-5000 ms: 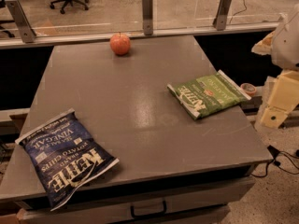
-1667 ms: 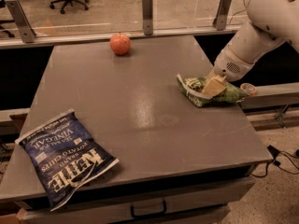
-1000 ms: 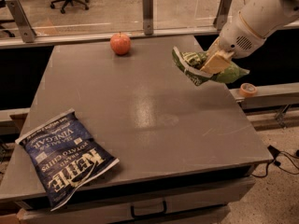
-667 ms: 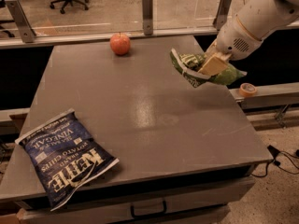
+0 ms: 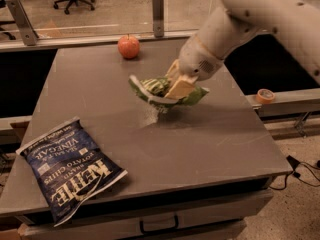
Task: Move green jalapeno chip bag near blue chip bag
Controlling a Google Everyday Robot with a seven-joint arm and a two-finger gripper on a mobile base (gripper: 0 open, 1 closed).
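Observation:
The green jalapeno chip bag [image 5: 152,90] hangs crumpled in my gripper [image 5: 176,85], lifted a little above the middle of the grey table [image 5: 210,134]. The gripper is shut on the bag's right part, with the white arm reaching in from the upper right. The blue chip bag [image 5: 69,166] lies flat at the table's front left corner, its lettering upside down. The green bag is well apart from it, up and to the right.
A red apple [image 5: 128,46] sits at the table's back edge. A roll of orange tape [image 5: 264,95] lies on a ledge to the right. A glass barrier with metal posts [image 5: 158,6] runs behind the table. A drawer handle [image 5: 157,225] is below the front edge.
My gripper closed on the green bag at the table's right side, lifted it, and has carried it left toward the table's middle. The blue bag and apple have not moved.

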